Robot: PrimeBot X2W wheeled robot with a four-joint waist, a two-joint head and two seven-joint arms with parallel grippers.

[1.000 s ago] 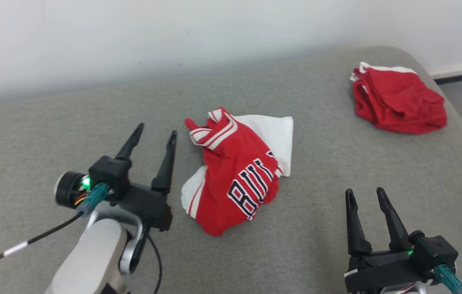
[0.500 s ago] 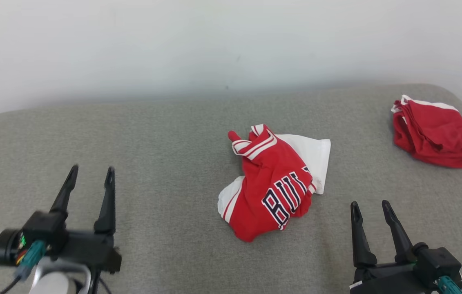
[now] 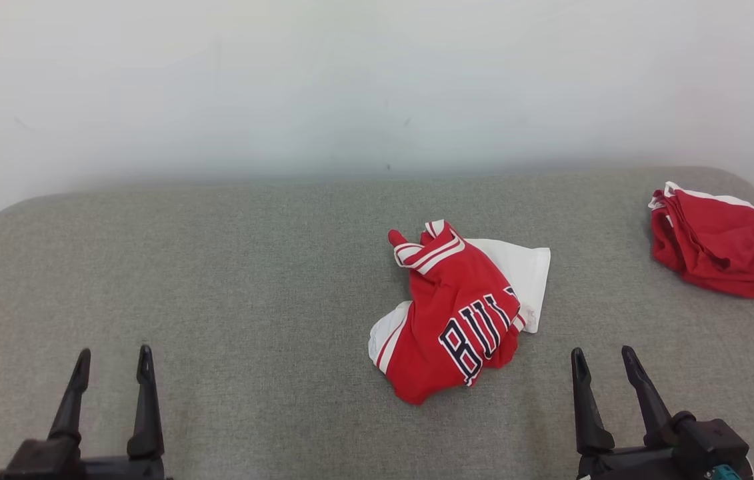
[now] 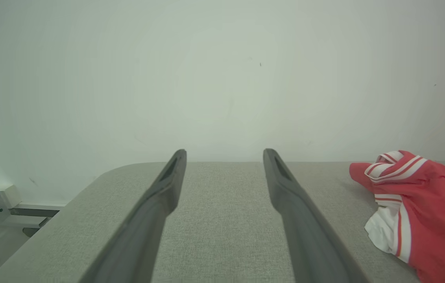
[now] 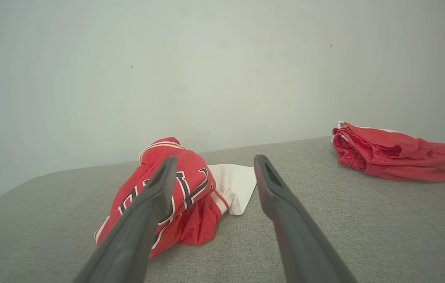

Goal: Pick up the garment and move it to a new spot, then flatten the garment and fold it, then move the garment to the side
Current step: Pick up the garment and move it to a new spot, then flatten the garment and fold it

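Currently, the right gripper holds its two fingers parted at a moderate gap, with nothing between them. It is held well above the near edge of the grey cushioned surface. The left gripper is in the same condition, open and empty, at the near left.

The garment, a red jersey with white trim and dark lettering, lies crumpled on the surface right of centre, touching neither gripper. From the right gripper it lies ahead and slightly to the left, at close range. From the left gripper it lies ahead and well off to the right. The right arm is therefore the nearer one.

The heap's long axis runs roughly near-to-far. The striped trim is at the far end, a rounded red fold is at the near end, and a white panel spreads to the far right.

A second red garment lies well apart at the far right edge.

Judged from this layout, the pick-up has not begun. A forward and downward reach angled slightly left would bring the right fingers onto the near fold.
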